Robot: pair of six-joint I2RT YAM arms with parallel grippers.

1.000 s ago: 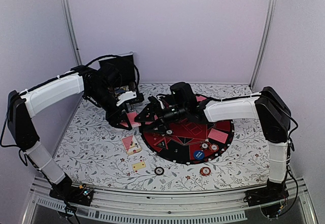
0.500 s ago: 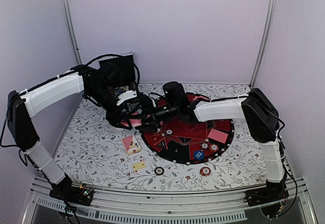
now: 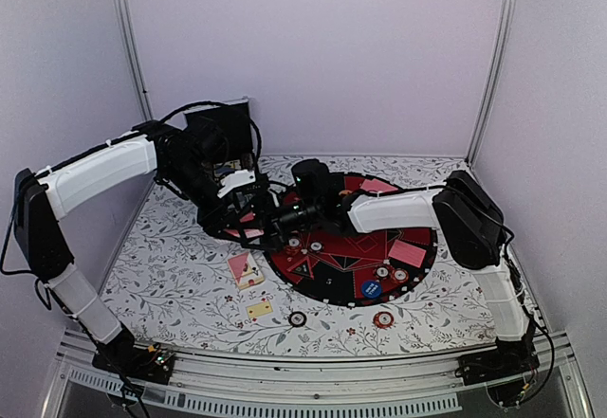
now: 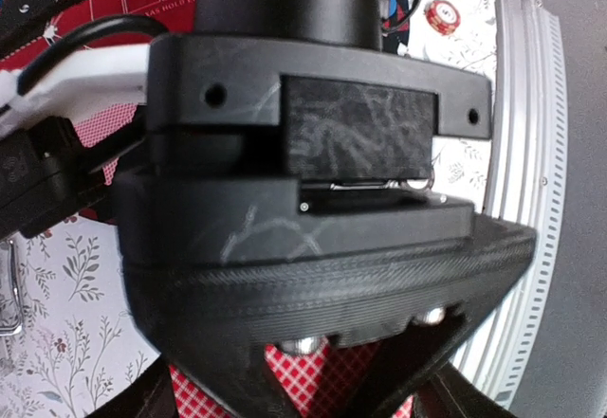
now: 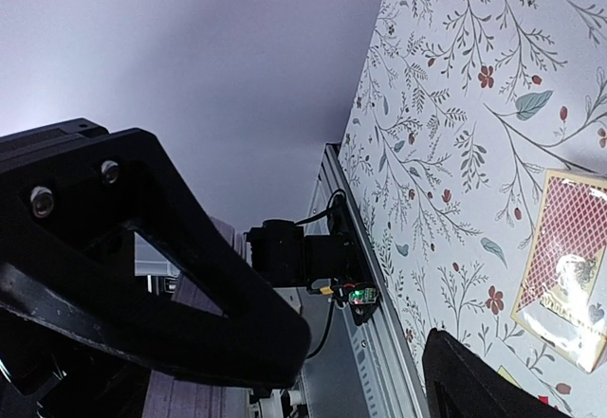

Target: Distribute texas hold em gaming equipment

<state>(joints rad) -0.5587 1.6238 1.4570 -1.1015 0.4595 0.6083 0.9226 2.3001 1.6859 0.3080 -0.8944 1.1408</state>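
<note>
While left gripper (image 3: 243, 223) pinches red-backed cards (image 4: 313, 388) | right gripper (image 3: 269, 221) fingers spread wide, just beside those cards | at round mat's (image 3: 327, 278) left edge

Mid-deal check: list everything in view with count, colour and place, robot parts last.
Floral-print white tablecloth: one, covers the table.
Round black-and-red mat: one, centre-right.
Silver-edged black case: one, far left, behind the left arm.
Pink-red-backed cards on the mat: two, right side and far edge.
Pile of pink-red-backed cards: one, left of the mat.
Face-up pale card: one, near edge.
Small round poker chips on the mat: three at its near rim, one blue, two red-and-white; two more at its left.
Chips on the cloth: two, orange-red and dark, in front of the mat.
Held pink-red-backed cards: count unclear, in the left tool.
Left tool: shut on those cards.
Right tool: open, close to the left tool.
</note>
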